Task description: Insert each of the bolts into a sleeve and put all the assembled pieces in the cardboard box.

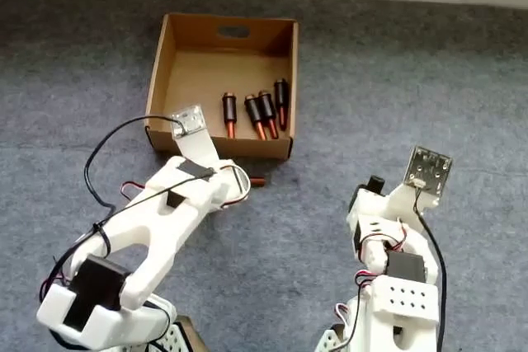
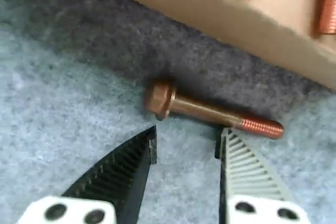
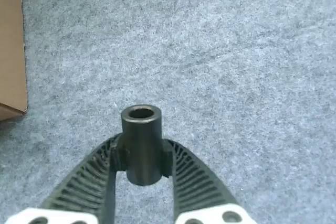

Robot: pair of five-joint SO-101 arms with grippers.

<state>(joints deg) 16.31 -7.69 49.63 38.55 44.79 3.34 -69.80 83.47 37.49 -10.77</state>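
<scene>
A copper bolt [image 2: 210, 112] lies on the grey carpet just outside the near wall of the cardboard box [image 1: 165, 55]; its tip [image 1: 257, 180] pokes out past the left arm in the high view. My left gripper [image 2: 186, 142] hangs open right over the bolt's shank, nothing between its fingers. My right gripper [image 3: 142, 158] is shut on a black sleeve [image 3: 141, 140], held upright with its bore facing up, over bare carpet right of the box [image 3: 10, 45]. Several assembled bolt-and-sleeve pieces [image 1: 256, 113] lie inside the box.
The box sits at the back left of the carpet with a hand slot [image 1: 233, 33] in its far wall. The left arm's cable [image 1: 107, 150] loops out beside the box. Open carpet stretches between the two arms and to the right.
</scene>
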